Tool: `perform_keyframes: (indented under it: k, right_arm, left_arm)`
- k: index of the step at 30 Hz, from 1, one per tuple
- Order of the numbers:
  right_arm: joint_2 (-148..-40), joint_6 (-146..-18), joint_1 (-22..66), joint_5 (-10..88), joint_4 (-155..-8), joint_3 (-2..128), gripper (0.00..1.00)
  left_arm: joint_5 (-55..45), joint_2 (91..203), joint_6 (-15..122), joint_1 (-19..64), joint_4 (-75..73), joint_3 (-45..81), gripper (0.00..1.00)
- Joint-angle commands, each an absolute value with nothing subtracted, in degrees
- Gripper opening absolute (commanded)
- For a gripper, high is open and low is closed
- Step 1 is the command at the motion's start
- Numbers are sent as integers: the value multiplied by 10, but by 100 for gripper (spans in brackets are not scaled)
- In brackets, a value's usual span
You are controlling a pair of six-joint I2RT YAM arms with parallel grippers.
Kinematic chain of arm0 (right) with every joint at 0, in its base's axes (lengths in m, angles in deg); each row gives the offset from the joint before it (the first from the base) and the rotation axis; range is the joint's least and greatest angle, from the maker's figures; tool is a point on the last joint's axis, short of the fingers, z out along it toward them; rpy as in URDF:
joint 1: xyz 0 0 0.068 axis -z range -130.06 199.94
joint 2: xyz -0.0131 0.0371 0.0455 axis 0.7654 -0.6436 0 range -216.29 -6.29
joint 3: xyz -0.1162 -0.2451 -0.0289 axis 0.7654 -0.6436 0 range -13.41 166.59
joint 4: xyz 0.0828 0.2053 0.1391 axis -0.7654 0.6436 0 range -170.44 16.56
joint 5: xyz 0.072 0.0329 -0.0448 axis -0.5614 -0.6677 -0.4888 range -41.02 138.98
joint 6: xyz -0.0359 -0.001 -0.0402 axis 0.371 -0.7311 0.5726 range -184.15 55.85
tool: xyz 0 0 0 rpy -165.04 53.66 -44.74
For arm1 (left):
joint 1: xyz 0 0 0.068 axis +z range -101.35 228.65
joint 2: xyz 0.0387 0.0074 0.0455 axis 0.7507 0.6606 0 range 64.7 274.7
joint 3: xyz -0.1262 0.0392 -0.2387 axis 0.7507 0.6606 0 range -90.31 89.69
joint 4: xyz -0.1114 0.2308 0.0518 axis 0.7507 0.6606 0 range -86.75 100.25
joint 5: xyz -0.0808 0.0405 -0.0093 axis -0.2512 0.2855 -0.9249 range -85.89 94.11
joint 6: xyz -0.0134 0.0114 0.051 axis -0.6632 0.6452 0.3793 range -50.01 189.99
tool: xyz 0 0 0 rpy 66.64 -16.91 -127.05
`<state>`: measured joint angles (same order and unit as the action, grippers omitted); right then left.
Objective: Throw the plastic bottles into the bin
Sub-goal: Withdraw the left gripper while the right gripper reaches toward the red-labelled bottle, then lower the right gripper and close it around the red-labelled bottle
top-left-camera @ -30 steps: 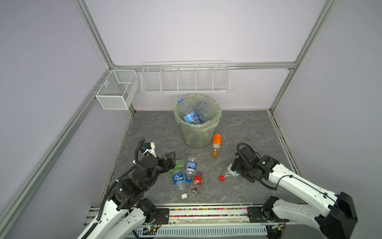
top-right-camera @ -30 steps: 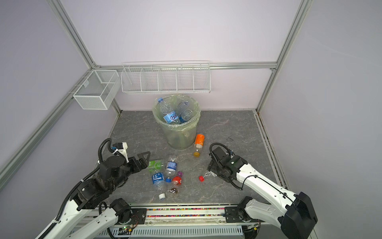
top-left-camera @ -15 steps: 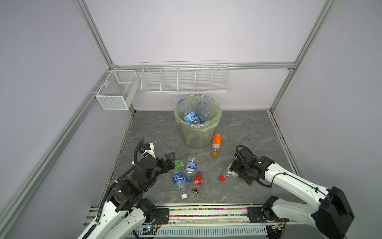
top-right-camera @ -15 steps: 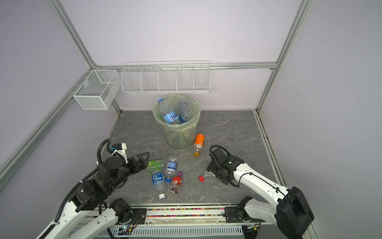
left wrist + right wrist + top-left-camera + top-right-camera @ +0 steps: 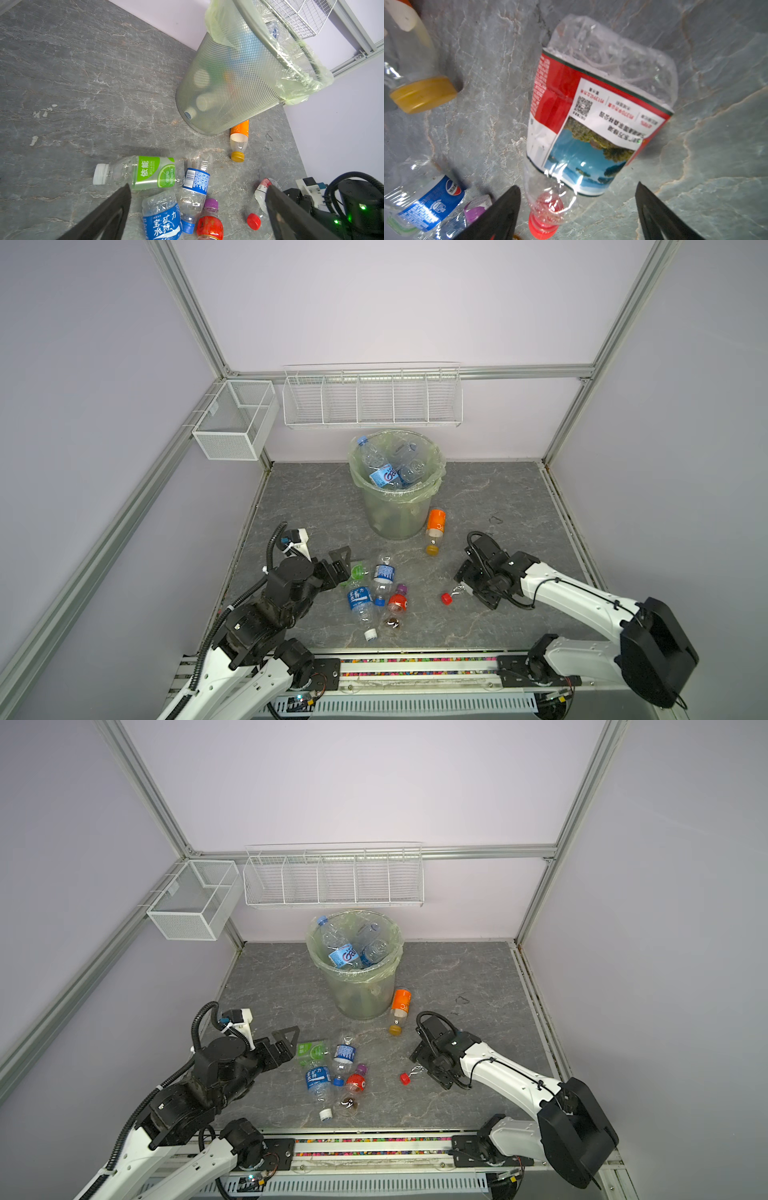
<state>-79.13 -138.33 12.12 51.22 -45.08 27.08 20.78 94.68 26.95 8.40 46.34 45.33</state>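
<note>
Top views show clear bottles piled inside the bin.

Both top views are bright and evenly lit from above, with only faint, soft shadows on the bench around the bin. In the right wrist view the red-labelled bottle is crisp while the yellow cap blurs.

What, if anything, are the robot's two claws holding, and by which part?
Nothing. The left gripper is open near the green-label bottle; the right gripper is open around the neck of the crushed red-label bottle, not closed on it.
</note>
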Motion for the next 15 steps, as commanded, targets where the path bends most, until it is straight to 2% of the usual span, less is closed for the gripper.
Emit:
perform_keyframes:
  k: [1, 15]
  right_arm:
    - [-807, -1409, 125, 498, -464, 259, 89]
    - [-849, -1415, 125, 494, -489, 255, 89]
  left_arm:
    - [217, 937, 261, 81, 485, 459, 100]
    - [221, 932, 263, 81, 492, 460, 100]
